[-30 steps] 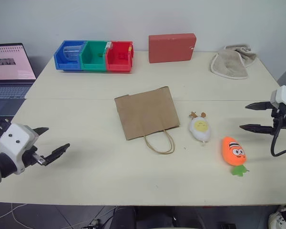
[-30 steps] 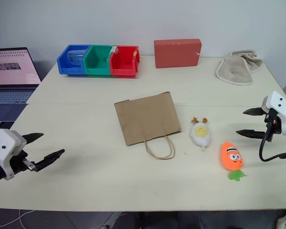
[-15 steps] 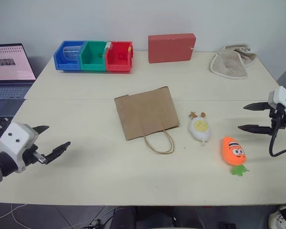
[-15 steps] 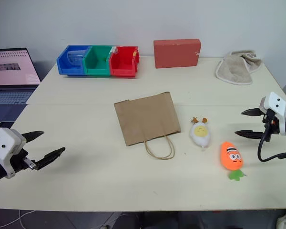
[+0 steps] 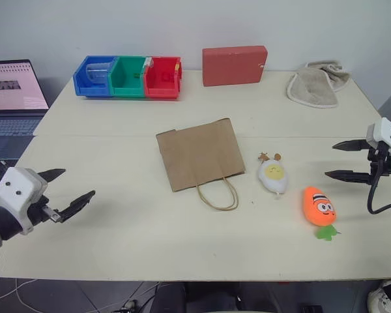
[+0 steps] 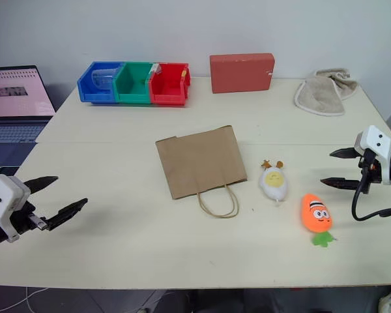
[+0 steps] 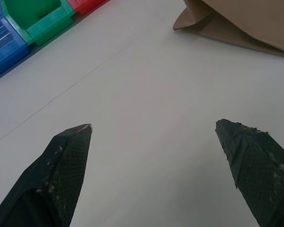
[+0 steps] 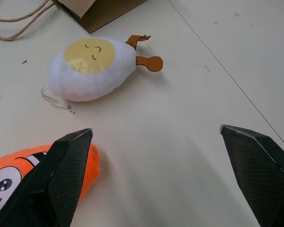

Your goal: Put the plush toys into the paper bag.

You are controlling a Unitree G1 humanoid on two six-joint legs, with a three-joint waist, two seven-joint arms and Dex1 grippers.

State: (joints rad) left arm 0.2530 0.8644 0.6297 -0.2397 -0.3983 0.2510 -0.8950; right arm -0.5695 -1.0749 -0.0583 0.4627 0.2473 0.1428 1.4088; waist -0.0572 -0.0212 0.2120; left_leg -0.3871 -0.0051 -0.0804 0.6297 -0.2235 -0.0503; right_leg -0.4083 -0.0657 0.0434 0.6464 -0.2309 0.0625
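Spanning the view, cream desk [image 5: 117, 248] against a pale wall: paper bag [image 5: 201, 155] flat at centre, egg plush [image 5: 274, 175] just right of it, carrot plush [image 5: 320, 207] nearer the right edge. Back row: coloured bins [image 5: 128, 77], red box [image 5: 235, 65], beige cloth [image 5: 316, 85]. Laptop [image 5: 13, 91] far left. Left gripper [image 5: 65, 193] and right gripper [image 5: 342, 160] both gaping wide, empty.

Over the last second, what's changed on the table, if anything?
Nothing visibly changed. Both the left gripper and right gripper hang open and empty as before; the egg toy, carrot toy and paper bag lie where they were.
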